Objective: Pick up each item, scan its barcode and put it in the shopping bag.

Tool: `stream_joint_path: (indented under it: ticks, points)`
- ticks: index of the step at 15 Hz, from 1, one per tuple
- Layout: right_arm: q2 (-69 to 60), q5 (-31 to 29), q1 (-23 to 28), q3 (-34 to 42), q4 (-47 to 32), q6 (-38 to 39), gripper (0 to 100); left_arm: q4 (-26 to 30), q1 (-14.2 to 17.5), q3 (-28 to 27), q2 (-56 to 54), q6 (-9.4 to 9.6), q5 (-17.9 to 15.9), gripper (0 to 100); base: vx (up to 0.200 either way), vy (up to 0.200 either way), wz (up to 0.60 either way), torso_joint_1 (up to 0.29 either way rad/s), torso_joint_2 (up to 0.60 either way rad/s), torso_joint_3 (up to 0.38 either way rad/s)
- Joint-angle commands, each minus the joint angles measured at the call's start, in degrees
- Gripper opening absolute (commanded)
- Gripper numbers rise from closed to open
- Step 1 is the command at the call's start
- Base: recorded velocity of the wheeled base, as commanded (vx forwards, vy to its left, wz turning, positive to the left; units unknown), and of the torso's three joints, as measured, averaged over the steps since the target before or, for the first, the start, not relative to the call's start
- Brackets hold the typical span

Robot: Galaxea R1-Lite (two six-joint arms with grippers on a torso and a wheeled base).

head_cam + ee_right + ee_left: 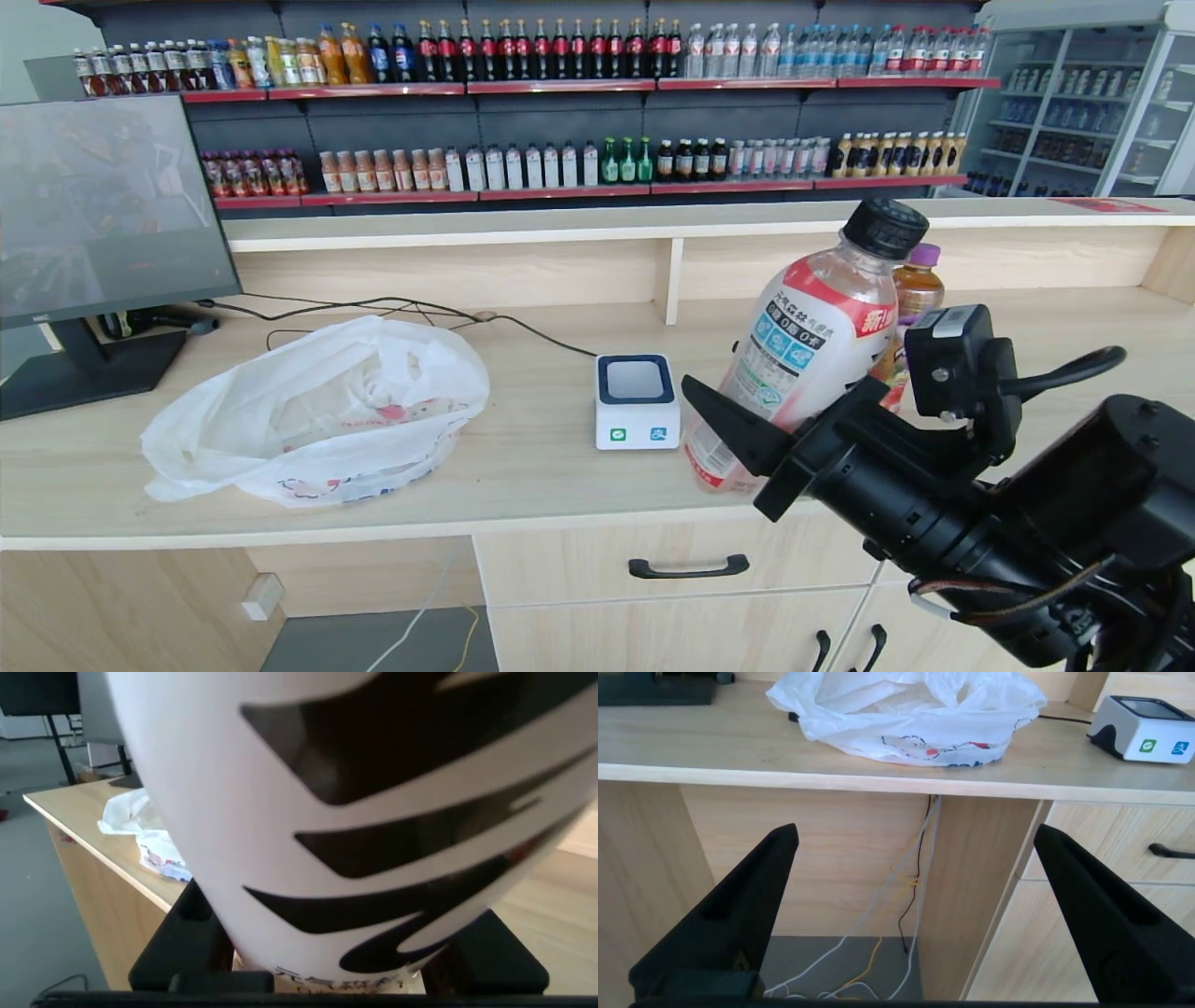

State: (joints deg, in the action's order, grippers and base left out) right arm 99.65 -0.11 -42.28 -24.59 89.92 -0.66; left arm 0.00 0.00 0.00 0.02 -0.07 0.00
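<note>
My right gripper (794, 415) is shut on a clear drink bottle (808, 345) with a black cap and a white, red and blue label. It holds the bottle tilted above the counter's front edge, just right of the small white barcode scanner (637, 401). In the right wrist view the bottle (355, 812) sits close between the black fingers (187, 943). The white plastic shopping bag (317, 411) lies open on the counter to the scanner's left. My left gripper (915, 924) hangs open and empty below counter height, in front of the bag (915, 714) and scanner (1148, 733).
An amber bottle with a purple cap (920, 285) stands on the counter behind the held bottle. A monitor (103, 215) stands at the far left, with cables running behind the bag. Drawers with black handles (688, 567) lie under the counter (541, 467). Drink shelves line the back wall.
</note>
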Motion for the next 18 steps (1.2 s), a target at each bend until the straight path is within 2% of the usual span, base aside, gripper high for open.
stream_joint_path:
  ticks: [1, 8, 17, 18]
  points:
    - [-0.42, 0.02, 0.35, 0.86, 0.08, -0.04, 0, 0.0, 0.0, 0.0, -0.02, -0.01, 0.0, 100, 0.0, 0.0, 0.0, 0.0, 0.0, 0.0]
    - [-0.33, 0.11, 1.58, 1.03, 0.08, -0.13, 0, 0.0, 0.0, 0.0, -0.02, -0.1, 0.0, 100, 0.0, 0.0, 0.0, 0.0, 0.0, 0.0]
    - [-0.68, 0.2, 1.94, 1.03, 0.08, -0.22, 0, 0.0, 0.0, 0.0, -0.02, -0.01, 0.0, 100, 0.0, 0.2, 0.0, 0.006, 0.0, 0.002]
    - [-0.68, 0.2, 2.02, 1.03, 0.08, -0.22, 0, 0.0, 0.0, 0.0, -0.02, -0.01, 0.0, 100, 0.0, 0.0, 0.0, 0.0, 0.0, 0.0]
